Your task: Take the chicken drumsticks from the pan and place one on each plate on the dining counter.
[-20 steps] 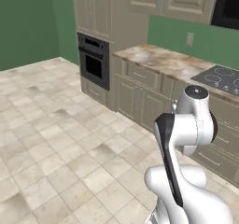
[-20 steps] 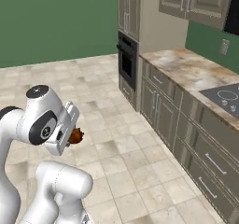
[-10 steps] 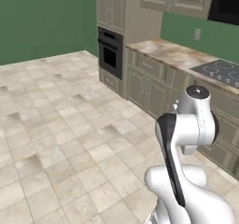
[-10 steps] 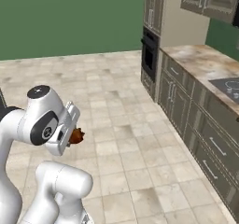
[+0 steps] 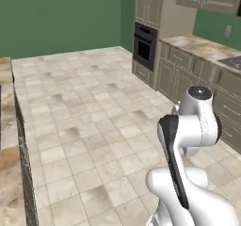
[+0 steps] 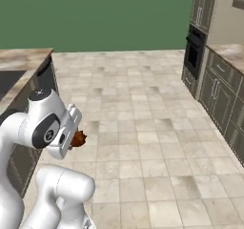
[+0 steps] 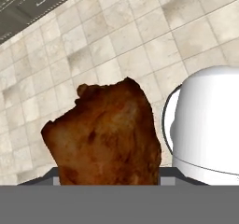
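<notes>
1. Held one of the chicken drumsticks (image 7: 105,134) tight in the gripper (image 6: 71,140), jaws shut on it, tucked close to the arm. Likely kept it close so it would not drop on the way.
2. Saw the dining counter (image 6: 21,61) at about 9 o'clock in the right base view. Likely headed there, toward the plates.
3. Showed the meat up close in the hand view, with floor tiles (image 7: 140,45) behind it.
4. Showed the oven (image 5: 145,48) at 1 o'clock in the left base view.
</notes>
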Robot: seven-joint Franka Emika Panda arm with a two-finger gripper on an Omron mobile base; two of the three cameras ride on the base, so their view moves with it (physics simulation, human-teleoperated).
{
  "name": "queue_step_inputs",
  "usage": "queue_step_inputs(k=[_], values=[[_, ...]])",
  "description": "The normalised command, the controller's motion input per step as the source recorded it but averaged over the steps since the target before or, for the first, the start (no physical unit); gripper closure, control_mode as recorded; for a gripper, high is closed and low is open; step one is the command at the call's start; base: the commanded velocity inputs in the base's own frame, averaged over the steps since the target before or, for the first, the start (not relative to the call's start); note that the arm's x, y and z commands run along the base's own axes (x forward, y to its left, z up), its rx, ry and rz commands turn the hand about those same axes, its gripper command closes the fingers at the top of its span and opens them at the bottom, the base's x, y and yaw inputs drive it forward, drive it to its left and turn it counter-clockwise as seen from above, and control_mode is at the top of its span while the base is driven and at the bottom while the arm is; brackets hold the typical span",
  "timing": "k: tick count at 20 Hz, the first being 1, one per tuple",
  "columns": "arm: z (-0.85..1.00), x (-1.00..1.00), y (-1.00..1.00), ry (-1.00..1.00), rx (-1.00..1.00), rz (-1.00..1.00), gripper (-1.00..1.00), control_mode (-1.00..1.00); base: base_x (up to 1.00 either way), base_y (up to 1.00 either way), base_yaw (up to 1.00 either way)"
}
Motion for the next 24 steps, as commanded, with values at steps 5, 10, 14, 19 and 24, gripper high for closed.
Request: queue_step_inputs(k=[5,10,14,19,24], values=[[0.00,0.00,0.00,0.00,0.00,0.00,1.00,1.00,-1.00,0.49,0.30],[0.00,0.00,0.00,0.00,0.00,0.00,1.00,1.00,-1.00,0.26,0.28],[0.00,0.00,0.00,0.00,0.00,0.00,1.00,1.00,-0.94,0.49,0.25],[0.00,0.00,0.00,0.00,0.00,0.00,1.00,1.00,-0.15,1.00,0.06],[0.00,0.00,0.00,0.00,0.00,0.00,1.00,1.00,0.00,1.00,0.00]])
